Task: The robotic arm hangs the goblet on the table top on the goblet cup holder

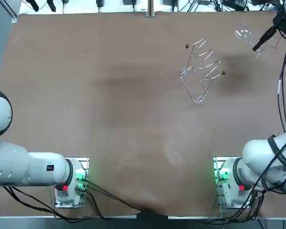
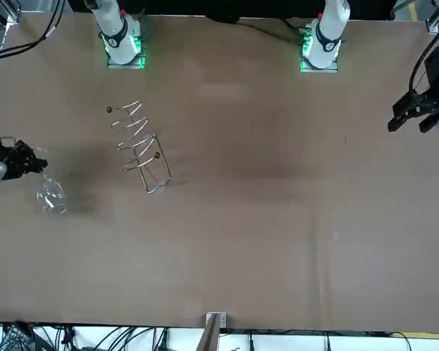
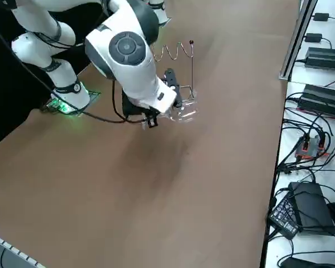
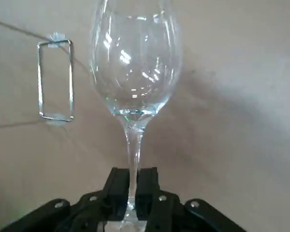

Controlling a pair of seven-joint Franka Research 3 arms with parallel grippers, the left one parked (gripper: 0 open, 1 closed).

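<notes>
Where the right gripper [image 4: 133, 187] meets the glass, I see its two fingers clamped on the stem of the goblet [image 4: 134, 72], low down near the foot, with the bowl pointing straight away from the wrist. From overhead the goblet [image 1: 243, 33] sits over the far right part of the table [image 1: 109, 95], close to the right edge, with the right gripper [image 1: 264, 39] just beside it on the edge side. A soft shadow falls on the brown surface a little apart from the glass, so it looks to me to be held clear of the tabletop, though I cannot be sure. The side camera shows the goblet [image 3: 185, 114] tipped over, roughly level, sticking out of the gripper [image 3: 171, 106]. The goblet cup holder [image 1: 200, 71], a wire rack with a zigzag top rail and a rectangular base, stands near the glass on the side towards the table's middle, not touching it.
</notes>
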